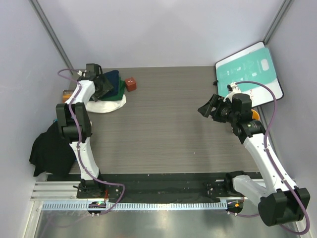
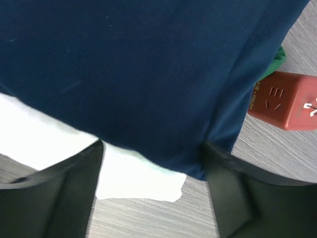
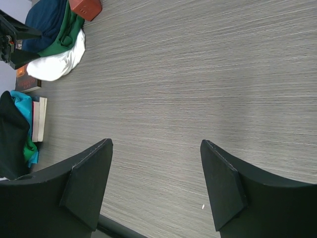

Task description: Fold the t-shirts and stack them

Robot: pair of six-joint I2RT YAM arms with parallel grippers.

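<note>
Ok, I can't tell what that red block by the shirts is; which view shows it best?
The left wrist view: the red block is close and sharp, with socket-like slots on its face, though cropped at the right. The top view shows it whole but tiny; the right wrist view catches only part at the top edge.

Bare tabletop [image 1: 168, 134] mid-table; red cube [image 1: 130, 84] just beside t-shirts [image 1: 117, 92].
</note>
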